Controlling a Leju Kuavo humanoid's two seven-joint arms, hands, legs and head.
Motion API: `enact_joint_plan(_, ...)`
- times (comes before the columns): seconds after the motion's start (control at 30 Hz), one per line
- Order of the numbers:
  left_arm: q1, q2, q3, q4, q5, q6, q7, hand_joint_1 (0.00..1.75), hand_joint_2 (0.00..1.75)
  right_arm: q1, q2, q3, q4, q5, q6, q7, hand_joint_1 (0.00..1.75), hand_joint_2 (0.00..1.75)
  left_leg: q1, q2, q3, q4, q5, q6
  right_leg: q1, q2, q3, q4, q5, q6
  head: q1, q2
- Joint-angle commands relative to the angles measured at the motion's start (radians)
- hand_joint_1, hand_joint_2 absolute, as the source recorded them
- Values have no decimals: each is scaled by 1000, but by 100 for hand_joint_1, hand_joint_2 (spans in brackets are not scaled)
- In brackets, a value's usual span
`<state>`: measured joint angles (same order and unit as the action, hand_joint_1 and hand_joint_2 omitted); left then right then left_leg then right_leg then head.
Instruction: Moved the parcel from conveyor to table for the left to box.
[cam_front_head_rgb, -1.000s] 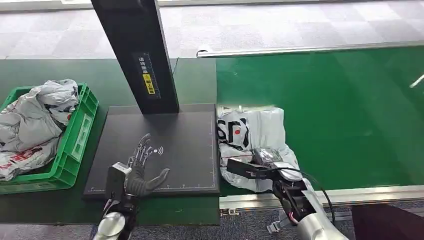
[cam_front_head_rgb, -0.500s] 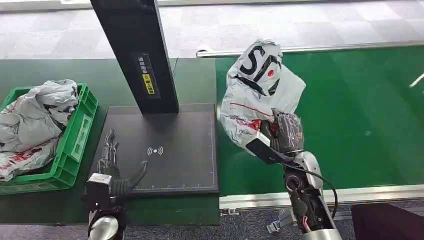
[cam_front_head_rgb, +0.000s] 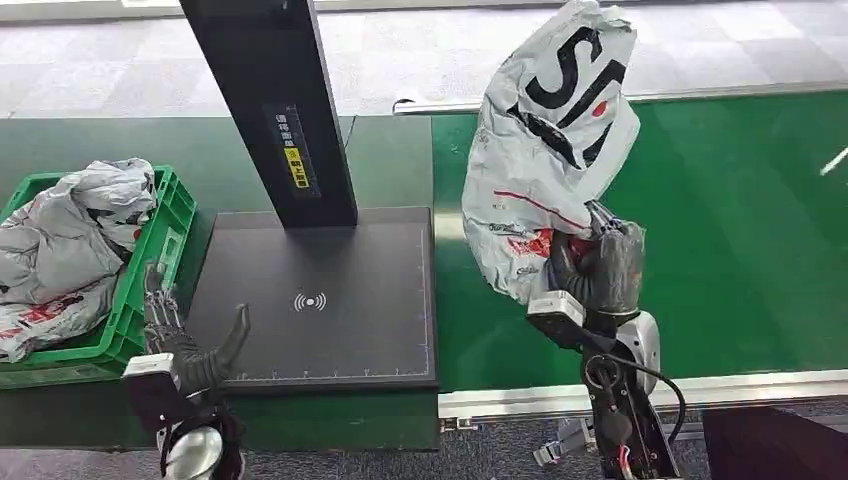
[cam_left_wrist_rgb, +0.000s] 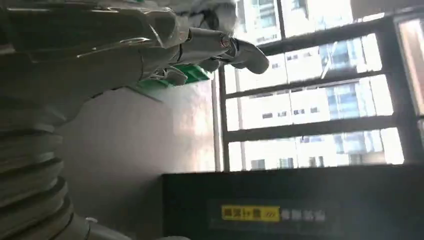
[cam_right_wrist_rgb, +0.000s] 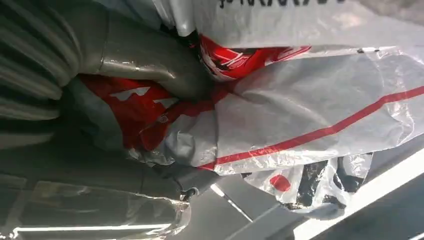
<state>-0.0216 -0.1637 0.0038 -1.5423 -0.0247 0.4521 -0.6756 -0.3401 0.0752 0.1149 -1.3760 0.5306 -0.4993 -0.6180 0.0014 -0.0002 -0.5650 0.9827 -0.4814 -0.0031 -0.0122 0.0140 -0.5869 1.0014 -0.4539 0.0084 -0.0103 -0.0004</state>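
Note:
My right hand (cam_front_head_rgb: 598, 268) grips a white plastic parcel (cam_front_head_rgb: 545, 150) with black letters and red print, lifted high above the green conveyor belt (cam_front_head_rgb: 720, 230). In the right wrist view the thumb and fingers (cam_right_wrist_rgb: 150, 55) clamp the crumpled red and white film of the parcel (cam_right_wrist_rgb: 310, 105). My left hand (cam_front_head_rgb: 185, 350) hovers open at the near left corner of the black scanner table (cam_front_head_rgb: 330, 300), fingers spread and pointing up beside the green crate. The left hand (cam_left_wrist_rgb: 125, 45) in its wrist view holds nothing.
A green crate (cam_front_head_rgb: 150, 290) with several grey and white parcels stands at the left. A black post (cam_front_head_rgb: 270, 110) with a yellow label rises from the table's back edge. A metal rail (cam_front_head_rgb: 640, 390) borders the conveyor's near side.
My right hand has lifted the parcel off the belt and raised it high. My left hand has drawn back leftward from the table's middle to its near left corner.

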Motion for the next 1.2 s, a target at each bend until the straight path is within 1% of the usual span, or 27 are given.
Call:
enact_joint_plan(0.03, -12, -15, 39, -126, -16, 185, -22, 0, 175, -205, 10, 227, 253, 163, 147, 46, 175, 175, 0, 6, 3, 0, -1, -1, 0, 5, 0, 0, 1, -1, 0, 0)
enact_joint_plan(0.07, -5, -2, 28, -162, -7, 231, -22, 0, 175, -294, 13, 320, 374, 285, 203, 86, 175, 175, 0, 8, 2, 1, -1, -1, 0, 6, -1, 1, 1, -1, 0, 0)
enact_joint_plan(0.1, -2, -5, 38, -180, -6, 246, -22, 0, 175, -335, 35, 349, 439, 308, 216, 89, 175, 175, 0, 11, 1, 2, -1, -1, 1, 10, -3, 2, 2, -1, 0, 0)
enact_joint_plan(0.13, -2, -17, 58, -202, -3, 246, -22, 0, 175, -381, 50, 395, 514, 325, 266, 84, 175, 175, 1, 11, 1, 1, -1, -1, 1, 10, -2, 2, 2, -1, 0, 0)
enact_joint_plan(0.17, -3, -25, 71, -215, -2, 246, -22, 0, 175, -404, 59, 423, 547, 339, 282, 78, 175, 175, 1, 13, 2, 1, -1, -1, 1, 11, -1, 1, 3, -2, 0, 0)
enact_joint_plan(0.2, -4, -38, 88, -240, 4, 246, -22, 0, 175, -443, 86, 461, 616, 348, 310, 72, 175, 175, 0, 13, 3, 0, -1, -1, 0, 11, -1, 1, 3, -2, 0, 0)
enact_joint_plan(0.23, -5, -44, 94, -253, 0, 246, -22, 0, 175, -465, 105, 488, 653, 355, 314, 60, 175, 175, 1, 11, 3, 0, -1, -1, 1, 10, 0, 1, 2, -2, 0, 0)
enact_joint_plan(0.3, -23, -78, 136, -290, -73, 246, -22, 0, 175, -504, 162, 553, 744, 343, 339, 42, 175, 175, 1, 8, 2, 0, 0, -1, 1, 6, 0, 1, 1, -2, 0, 0)
enact_joint_plan(0.33, -28, -80, 135, -295, -80, 246, -22, 0, 175, -509, 180, 583, 770, 343, 351, 41, 175, 175, 2, 5, 2, 0, 1, -1, 2, 5, 0, 1, 1, -1, 0, 0)
enact_joint_plan(0.37, -32, -87, 138, -304, -98, 246, -22, 0, 175, -511, 201, 623, 804, 351, 351, 45, 175, 175, 2, 7, 3, 0, 0, -2, 2, 6, 1, 1, 1, -2, 0, 0)
enact_joint_plan(0.43, -30, -91, 138, -316, -103, 246, -22, 0, 175, -506, 219, 661, 834, 370, 348, 52, 175, 175, 2, 5, 4, -1, 0, -2, 2, 4, 3, 0, 0, -2, 0, 0)
enact_joint_plan(0.47, -21, -98, 146, -327, -99, 246, -22, 0, 175, -506, 224, 722, 864, 429, 309, 66, 175, 175, 2, 4, 3, -1, 1, -1, 2, 3, 2, 0, 0, -1, 0, 0)
enact_joint_plan(0.5, -17, -98, 147, -330, -98, 246, -22, 0, 175, -508, 225, 752, 874, 465, 284, 82, 175, 175, 2, 4, 5, -1, 0, -2, 3, 3, 4, 0, 0, -2, 0, 0)
enact_joint_plan(0.53, -17, -98, 147, -330, -98, 246, -22, 0, 175, -508, 225, 752, 874, 465, 284, 82, 175, 175, 2, 4, 4, -1, 0, -1, 2, 3, 3, 0, 0, -1, 0, 0)
enact_joint_plan(0.6, -6, -98, 149, -337, -93, 246, -22, 0, 175, -506, 250, 803, 924, 499, 263, 66, 175, 175, 2, 3, 4, -1, 0, -1, 2, 2, 3, 0, 0, -2, 0, 0)
enact_joint_plan(0.67, -7, -101, 152, -333, -95, 246, -22, 0, 175, -494, 267, 820, 935, 506, 264, 60, 175, 175, 2, 2, 3, -1, 1, -1, 2, 1, 3, 0, 0, -2, 0, 0)
enact_joint_plan(0.8, -7, -101, 152, -333, -95, 246, -22, 0, 175, -494, 267, 820, 935, 506, 264, 60, 175, 175, 1, 0, 1, -1, 1, -1, 2, 0, 1, 1, 0, -1, 0, 0)
enact_joint_plan(1.03, -7, -101, 152, -333, -95, 246, -22, 0, 175, -494, 267, 820, 935, 506, 264, 60, 175, 175, 2, -1, 3, -1, 1, -1, 2, -2, 3, 0, -1, -2, 0, 0)
enact_joint_plan(1.17, -11, -93, 143, -314, -87, 246, -22, 0, 175, -487, 274, 847, 945, 502, 296, 48, 175, 175, 1, 0, 2, -1, 1, -1, 2, -1, 2, 0, 0, -1, 0, 0)
enact_joint_plan(1.2, -8, -89, 140, -311, -86, 246, -22, 0, 175, -483, 274, 857, 945, 503, 294, 65, 175, 175, 2, 0, 2, -1, 1, -1, 2, -1, 2, 0, 0, -1, 0, 0)
